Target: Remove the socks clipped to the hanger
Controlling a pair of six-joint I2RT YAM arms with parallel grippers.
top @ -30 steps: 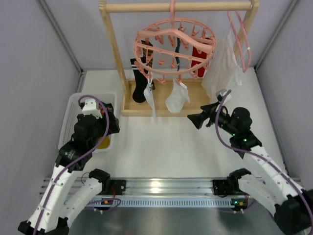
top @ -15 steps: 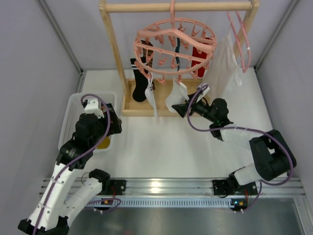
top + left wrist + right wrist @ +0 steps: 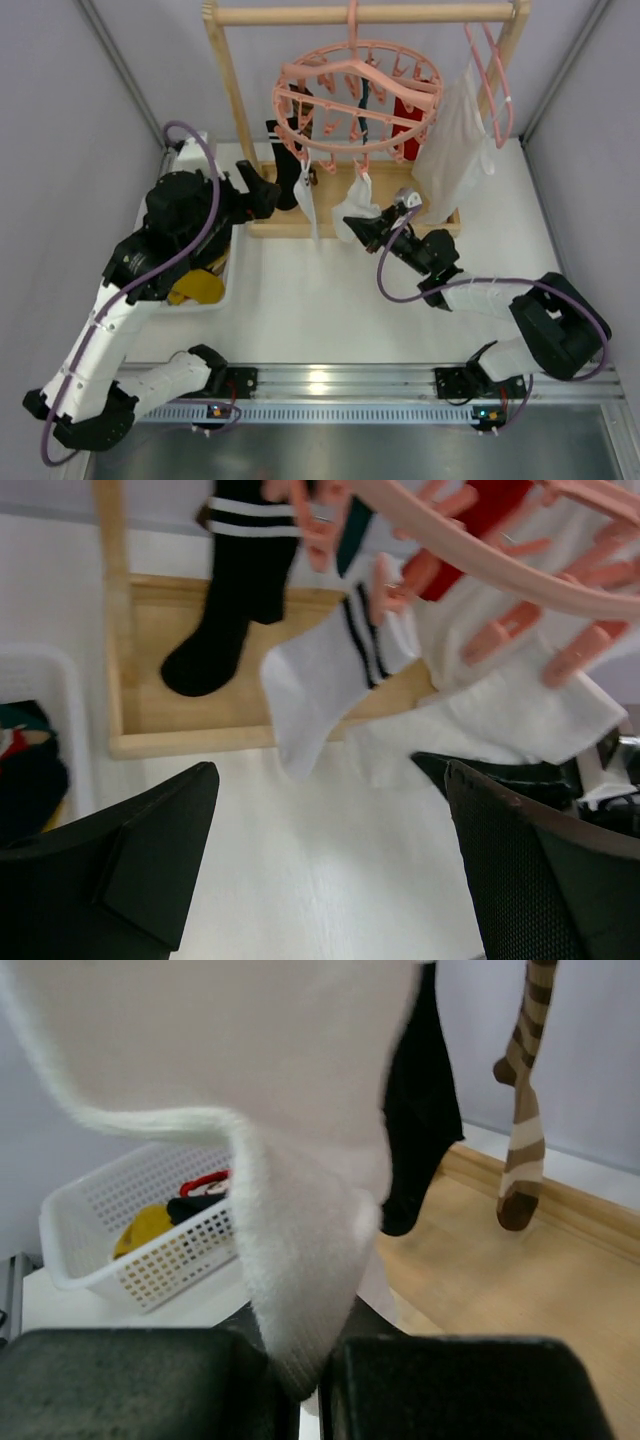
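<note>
Reaching left since before, right claw [image 3: 305,1380] pinches a fuzzy white sock [image 3: 250,1080]; left claw [image 3: 262,188] gapes wide.

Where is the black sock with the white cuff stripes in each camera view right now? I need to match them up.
Top external: black sock hangs upper left of centre, under the hanger's left edge.
Left wrist: black sock upper left, toe over the wood.
Right wrist: black sock upper right of centre, behind the white sock pinched by the right gripper.
Shared landmark: wooden rack base.
</note>
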